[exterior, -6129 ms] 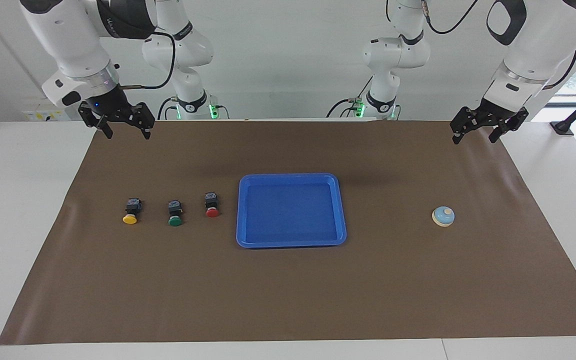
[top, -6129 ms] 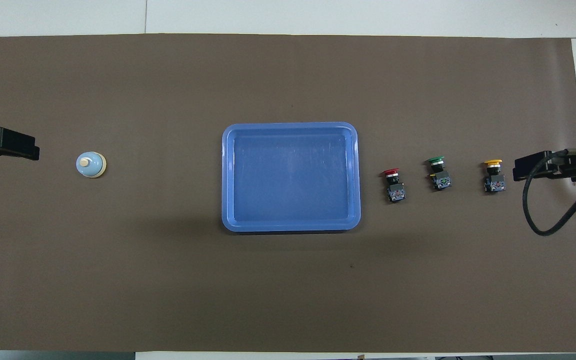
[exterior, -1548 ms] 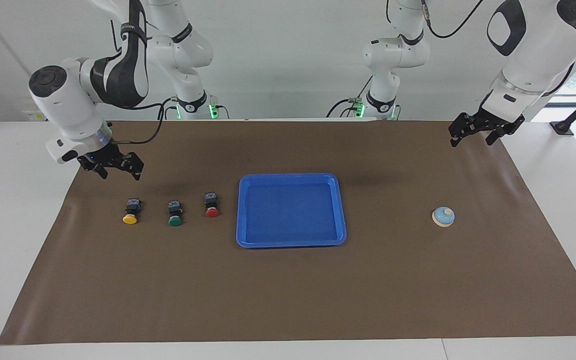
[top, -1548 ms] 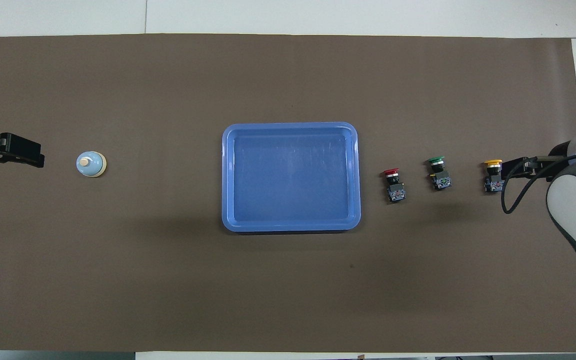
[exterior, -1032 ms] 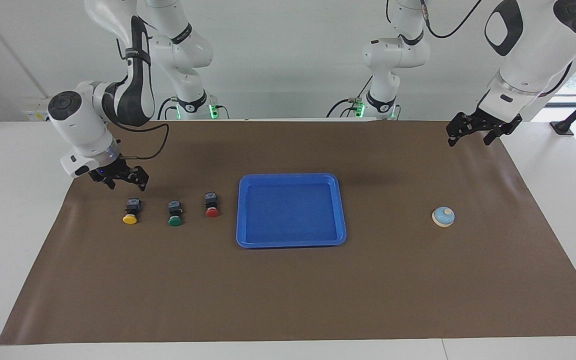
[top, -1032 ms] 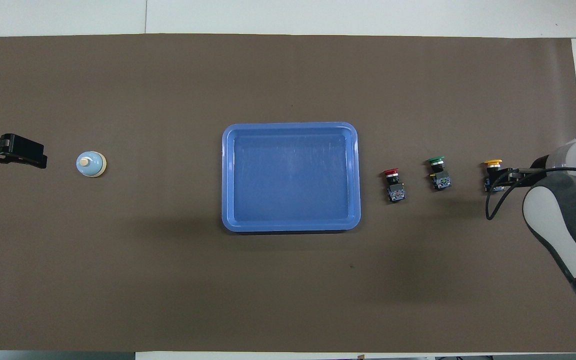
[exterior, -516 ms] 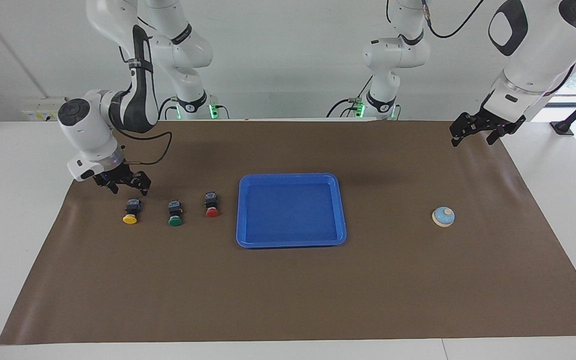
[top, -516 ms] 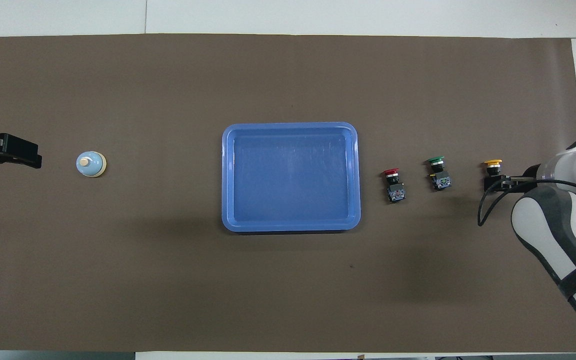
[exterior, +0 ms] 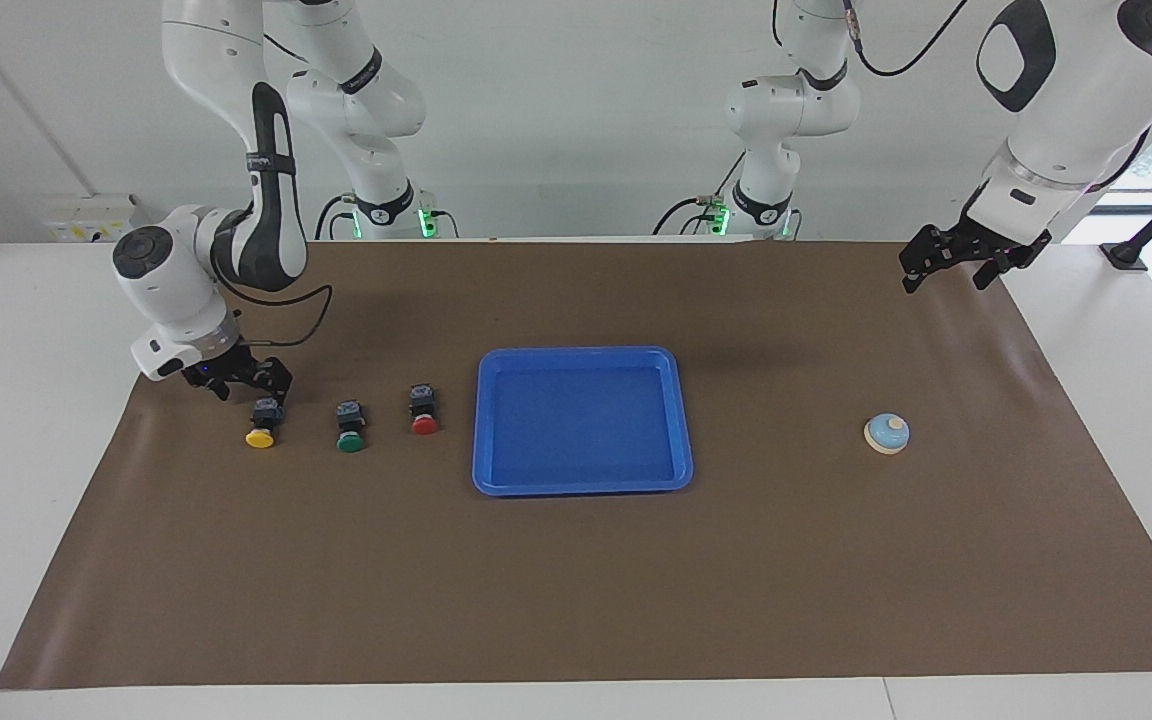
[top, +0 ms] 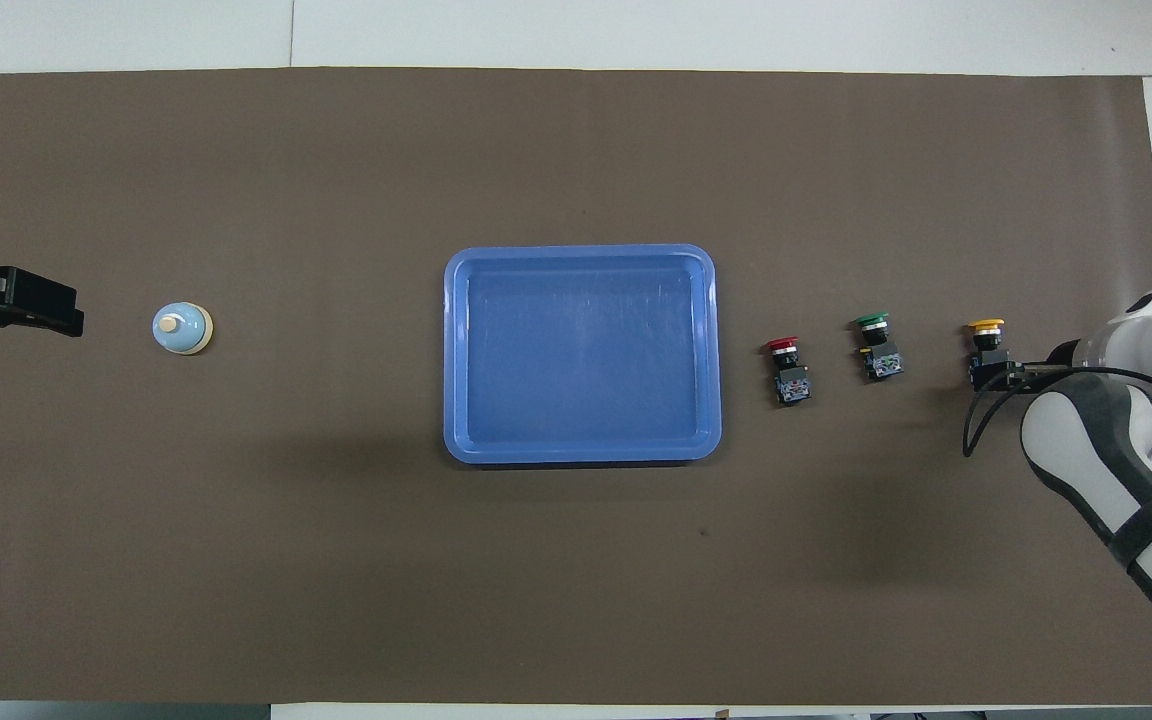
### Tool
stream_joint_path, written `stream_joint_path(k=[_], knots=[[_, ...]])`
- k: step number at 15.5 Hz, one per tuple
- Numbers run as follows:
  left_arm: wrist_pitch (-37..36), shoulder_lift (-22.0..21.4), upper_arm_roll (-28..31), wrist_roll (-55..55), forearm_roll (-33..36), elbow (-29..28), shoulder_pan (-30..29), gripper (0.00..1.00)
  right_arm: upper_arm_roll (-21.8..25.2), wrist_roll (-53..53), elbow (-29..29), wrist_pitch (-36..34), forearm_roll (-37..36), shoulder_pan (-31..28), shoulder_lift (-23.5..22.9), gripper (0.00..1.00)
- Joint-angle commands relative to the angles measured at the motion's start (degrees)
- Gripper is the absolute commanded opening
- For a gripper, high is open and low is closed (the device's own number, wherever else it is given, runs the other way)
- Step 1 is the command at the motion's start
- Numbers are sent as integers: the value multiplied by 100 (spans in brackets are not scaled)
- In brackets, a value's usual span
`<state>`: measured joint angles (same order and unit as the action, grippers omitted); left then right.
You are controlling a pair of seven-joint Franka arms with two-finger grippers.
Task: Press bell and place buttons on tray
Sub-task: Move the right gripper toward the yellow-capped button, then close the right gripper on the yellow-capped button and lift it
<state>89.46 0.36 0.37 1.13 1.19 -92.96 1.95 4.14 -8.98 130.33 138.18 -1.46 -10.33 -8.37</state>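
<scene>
- The right gripper is low at the right arm's end of the tabletop, just beside the black body of the yellow button, on the side nearer to the robots. Its fingers stand apart and hold nothing; whether one tip touches the button's body cannot be told.
- The yellow button lies on its side on the brown mat, with its cap pointing away from the robots. It is the button closest to the right arm's end.
- The green button lies beside it in the same pose, a gap apart, toward the tray.
- The red button comes next in the row, slightly nearer to the robots than the other two, and lies near the tray's rim but does not touch it.
- The blue tray sits flat in the middle of the mat, with nothing in it.
- The bell stands upright on the mat, well apart from the tray, toward the left arm's end, its cream knob on top.
- The left gripper hangs in the air over the mat at the left arm's end, well apart from the bell. Its fingers are spread and it carries nothing; this arm waits.
</scene>
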Motion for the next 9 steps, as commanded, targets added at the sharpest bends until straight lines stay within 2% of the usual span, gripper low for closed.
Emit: stream_joint_path(k=[1,4,6,8,9], knots=[[-61,-80,16,-25,48,-30,16,100,-72,-95,19,60,-21,-66,-33,99],[-61,-80,7,-34,48,-30,16,100,-72,-87,19,69,-21,-4,-77,74],[-61,-80,16,-25,48,-30,16,100,-72,-87,19,60,-29,13,-86,63],[-61,-80,16,-34,48,-30,16,100,-72,-78,19,60,-21,92,-86,55],[-61,-80,16,-34,48,-30,16,100,-72,-69,19,60,-21,110,-86,55]])
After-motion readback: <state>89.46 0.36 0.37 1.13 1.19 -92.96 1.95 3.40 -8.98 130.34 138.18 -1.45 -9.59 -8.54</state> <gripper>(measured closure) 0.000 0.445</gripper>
